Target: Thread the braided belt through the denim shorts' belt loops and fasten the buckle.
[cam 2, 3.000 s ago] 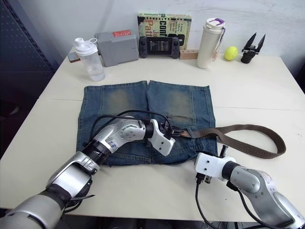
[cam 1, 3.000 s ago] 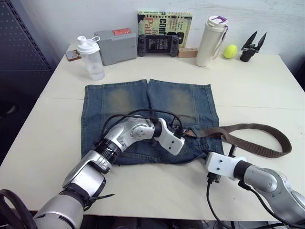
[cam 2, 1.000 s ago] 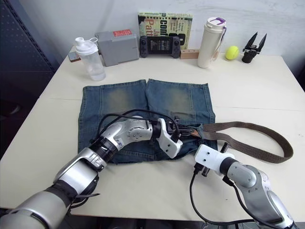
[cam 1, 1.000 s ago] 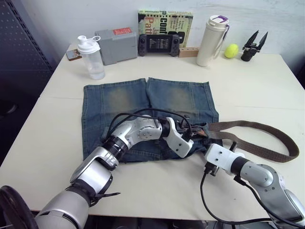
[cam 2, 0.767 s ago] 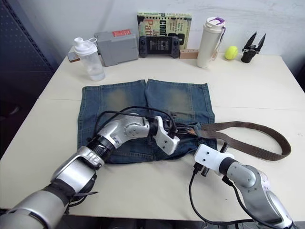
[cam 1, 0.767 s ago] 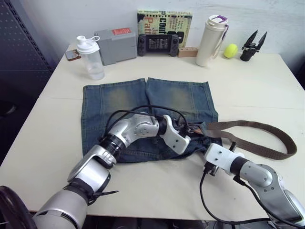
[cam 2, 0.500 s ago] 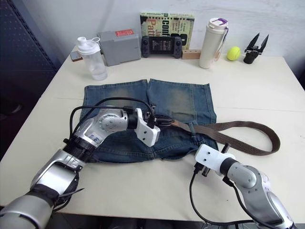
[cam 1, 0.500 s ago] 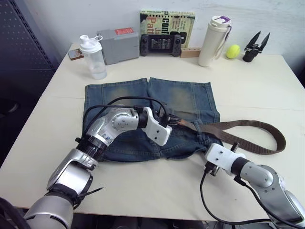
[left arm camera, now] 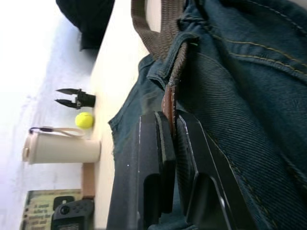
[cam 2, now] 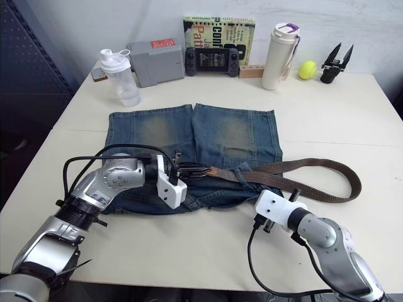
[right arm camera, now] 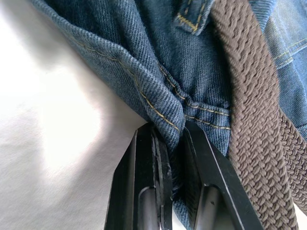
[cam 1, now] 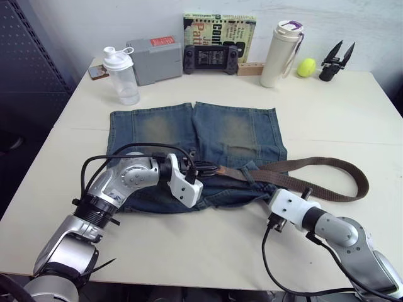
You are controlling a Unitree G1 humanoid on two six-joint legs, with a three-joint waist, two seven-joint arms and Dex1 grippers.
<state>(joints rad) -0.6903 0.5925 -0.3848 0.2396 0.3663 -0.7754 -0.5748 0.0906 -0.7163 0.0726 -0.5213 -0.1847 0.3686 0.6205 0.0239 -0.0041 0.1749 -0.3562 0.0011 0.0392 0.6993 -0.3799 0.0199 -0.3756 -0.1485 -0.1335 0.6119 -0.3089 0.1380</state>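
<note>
1. Cream table (cam 1: 352, 113) against a pale wall carries the faded blue denim shorts (cam 1: 220, 132).
2. Left gripper (left arm camera: 170, 125), over the shorts' waistband, is clamped on the dark brown braided belt (cam 1: 315, 165).
3. Right gripper (right arm camera: 169, 143) pinches the waistband's right edge.
4. The belt end has been drawn leftward since earlier; its loop is shorter.

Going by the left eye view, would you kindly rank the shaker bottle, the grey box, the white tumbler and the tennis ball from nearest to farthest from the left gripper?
From the left gripper:
1. Shaker bottle, far left of the table.
2. Grey box, back edge, just right of the bottle.
3. White tumbler, back right.
4. Tennis ball, farther right, beside the tumbler.
</note>
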